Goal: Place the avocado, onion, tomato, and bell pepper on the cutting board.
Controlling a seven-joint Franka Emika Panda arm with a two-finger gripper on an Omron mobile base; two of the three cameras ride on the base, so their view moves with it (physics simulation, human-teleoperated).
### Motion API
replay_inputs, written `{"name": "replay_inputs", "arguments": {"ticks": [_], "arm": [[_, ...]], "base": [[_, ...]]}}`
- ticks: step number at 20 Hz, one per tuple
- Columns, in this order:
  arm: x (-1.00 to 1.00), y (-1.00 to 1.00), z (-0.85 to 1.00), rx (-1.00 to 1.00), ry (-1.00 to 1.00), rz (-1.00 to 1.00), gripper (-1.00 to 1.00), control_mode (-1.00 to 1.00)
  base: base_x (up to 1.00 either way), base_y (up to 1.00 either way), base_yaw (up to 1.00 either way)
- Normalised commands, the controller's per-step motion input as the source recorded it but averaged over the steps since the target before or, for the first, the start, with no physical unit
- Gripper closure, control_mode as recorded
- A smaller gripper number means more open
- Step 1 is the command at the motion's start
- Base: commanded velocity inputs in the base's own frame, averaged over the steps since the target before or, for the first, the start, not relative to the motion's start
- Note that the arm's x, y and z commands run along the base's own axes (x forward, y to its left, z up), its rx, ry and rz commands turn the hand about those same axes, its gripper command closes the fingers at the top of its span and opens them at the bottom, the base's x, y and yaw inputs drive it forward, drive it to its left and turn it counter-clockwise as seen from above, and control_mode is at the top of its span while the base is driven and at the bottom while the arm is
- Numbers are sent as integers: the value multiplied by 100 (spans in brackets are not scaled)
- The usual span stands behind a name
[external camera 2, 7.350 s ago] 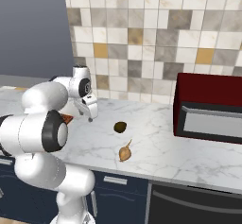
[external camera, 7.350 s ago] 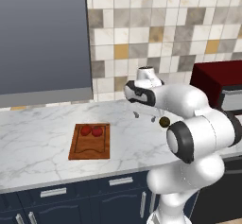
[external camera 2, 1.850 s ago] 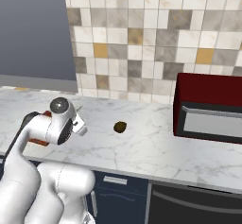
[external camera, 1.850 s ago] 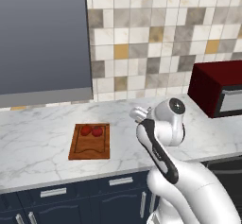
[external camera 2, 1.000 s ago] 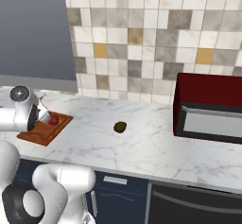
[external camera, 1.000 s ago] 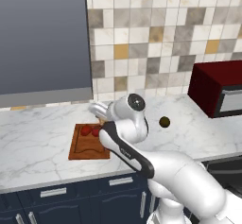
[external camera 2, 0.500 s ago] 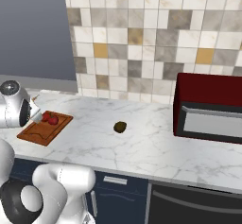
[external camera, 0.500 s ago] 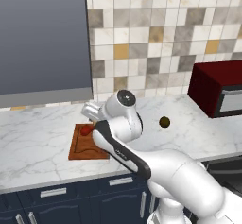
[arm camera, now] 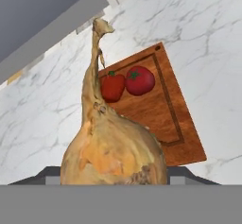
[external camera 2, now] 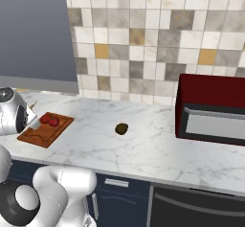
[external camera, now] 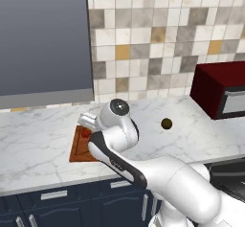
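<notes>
Two red items sit on the board (arm camera: 160, 119) already: the pepper (arm camera: 112, 86) and the tomato (arm camera: 140, 80), side by side and touching or nearly so, at the board's far end as my hand view has it. From the right base view I see them near the board's back edge.

Onion (arm camera: 111, 147) fills the foreground of the hand view, big tan bulb low in the frame, its thin stem running up and away from the camera, tip curled. It hangs over the board's near left edge and the marble beside it (above, not resting, as far as I can judge). Gripper (arm camera: 113, 173) is clamped on the onion; I see only slivers of dark finger at either side of the bulb, pressed against it.

Left base view: my arm sweeps from lower right across to the left, wrist over the board (external camera: 79, 147), hiding most of it. One red item peeks out by the wrist.

Avocado (external camera: 166, 123) lies alone on the counter (external camera: 38, 144), well apart from the board, to its right, between the board and the dark red microwave (external camera: 220, 89). The right base view confirms this: the avocado (external camera 2: 121, 128) is on bare marble, roughly midway between board (external camera 2: 45, 131) and microwave (external camera 2: 213, 108).

Board lies flat near the counter's front edge, groove visible inside its rim, small hole at one corner. Tiled wall behind; grey panel upper left.
</notes>
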Motion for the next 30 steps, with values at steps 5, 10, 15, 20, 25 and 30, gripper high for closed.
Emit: {"name": "replay_inputs", "arguments": {"ticks": [5,10,15,20,25,30], "arm": [[0,0,-35,-6,1,1,100,-100],[1,1,-30,0,3,2,100,-100],[4,7,-27,0,2,2,100,-100],[23,21,-11,0,0,-1,-100,-100],[25,4,2,0,-1,-7,-100,-100],[11,0,60,1,1,-13,-100,-100]], "base": [[0,0,0],[0,0,0],[0,0,0],[0,0,0],[0,0,0],[0,0,0]]}}
